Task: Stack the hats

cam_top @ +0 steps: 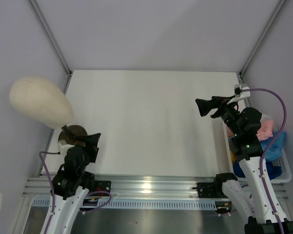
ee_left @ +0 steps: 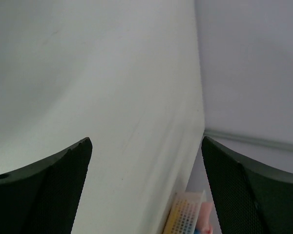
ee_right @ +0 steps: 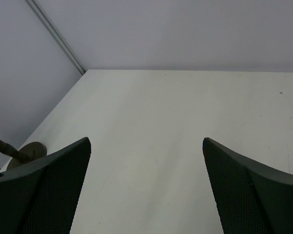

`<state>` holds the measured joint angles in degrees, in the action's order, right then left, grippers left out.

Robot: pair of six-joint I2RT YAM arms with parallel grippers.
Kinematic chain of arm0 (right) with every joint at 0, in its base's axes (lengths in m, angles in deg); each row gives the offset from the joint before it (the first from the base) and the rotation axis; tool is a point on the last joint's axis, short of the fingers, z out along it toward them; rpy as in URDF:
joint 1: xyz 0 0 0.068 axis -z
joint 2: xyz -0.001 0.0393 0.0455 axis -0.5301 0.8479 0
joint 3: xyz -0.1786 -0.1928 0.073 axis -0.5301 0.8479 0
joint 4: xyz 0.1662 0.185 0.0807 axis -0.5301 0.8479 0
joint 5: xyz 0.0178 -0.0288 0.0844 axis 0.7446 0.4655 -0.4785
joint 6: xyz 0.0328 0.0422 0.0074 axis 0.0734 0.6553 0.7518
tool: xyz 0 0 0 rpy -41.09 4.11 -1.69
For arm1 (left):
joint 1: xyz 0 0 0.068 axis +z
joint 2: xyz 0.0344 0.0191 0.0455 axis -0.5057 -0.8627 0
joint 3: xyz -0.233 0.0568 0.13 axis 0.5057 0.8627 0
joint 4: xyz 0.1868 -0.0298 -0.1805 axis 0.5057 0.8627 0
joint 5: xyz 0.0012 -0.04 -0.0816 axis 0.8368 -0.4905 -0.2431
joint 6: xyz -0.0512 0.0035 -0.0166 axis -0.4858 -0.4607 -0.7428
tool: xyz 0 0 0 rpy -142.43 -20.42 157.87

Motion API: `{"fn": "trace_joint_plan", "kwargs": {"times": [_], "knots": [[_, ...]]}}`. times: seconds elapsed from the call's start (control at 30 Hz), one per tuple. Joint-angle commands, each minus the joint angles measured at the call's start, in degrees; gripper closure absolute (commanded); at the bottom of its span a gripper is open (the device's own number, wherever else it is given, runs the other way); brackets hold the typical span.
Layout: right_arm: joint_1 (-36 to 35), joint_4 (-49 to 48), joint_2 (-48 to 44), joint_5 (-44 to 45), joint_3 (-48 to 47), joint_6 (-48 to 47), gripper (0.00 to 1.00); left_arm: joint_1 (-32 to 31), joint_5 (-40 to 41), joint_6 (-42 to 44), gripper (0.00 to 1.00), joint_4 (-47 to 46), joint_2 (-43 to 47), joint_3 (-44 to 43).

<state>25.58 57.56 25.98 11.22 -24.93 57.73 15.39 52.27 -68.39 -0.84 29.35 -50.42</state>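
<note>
The hats lie bunched in a white basket (cam_top: 285, 176) off the table's right edge. A pink hat (cam_top: 266, 127) and a light blue hat (cam_top: 277, 144) show there, partly hidden by my right arm. In the left wrist view the basket (ee_left: 186, 214) shows yellow-orange through its mesh wall, with pink (ee_left: 206, 220) beside it. I cannot make out the navy hat. My left gripper (cam_top: 93, 140) (ee_left: 146, 146) is open and empty at the near left. My right gripper (cam_top: 201, 107) (ee_right: 146, 146) is open and empty above the table's right side, pointing left.
A cream egg-shaped head form (cam_top: 39, 101) on a dark round base (cam_top: 76, 131) stands at the left edge, close to my left gripper; the base also shows in the right wrist view (ee_right: 31, 151). Grey walls enclose the white table (cam_top: 146, 122).
</note>
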Motion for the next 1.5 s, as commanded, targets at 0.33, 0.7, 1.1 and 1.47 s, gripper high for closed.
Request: {"fn": "trace_joint_plan", "kwargs": {"times": [0.33,0.7,1.1,1.47], "knots": [[-0.42,-7.28,1.2,-1.54,1.42,1.09,0.01,-0.14,38.53,-33.64,0.01,33.55,14.55,-6.69],[-0.68,-9.74,4.19,-3.57,0.27,2.85,0.01,-0.48,54.89,-30.23,0.0,29.88,13.77,-9.15],[-2.35,-13.6,6.65,-4.36,1.94,2.15,0.01,-3.3,52.7,4.6,0.0,8.7,-2.19,-21.87],[-5.52,-14.84,8.58,-3.74,1.33,0.74,0.01,-3.12,53.49,20.3,0.01,-0.26,-15.24,-31.3]]}}
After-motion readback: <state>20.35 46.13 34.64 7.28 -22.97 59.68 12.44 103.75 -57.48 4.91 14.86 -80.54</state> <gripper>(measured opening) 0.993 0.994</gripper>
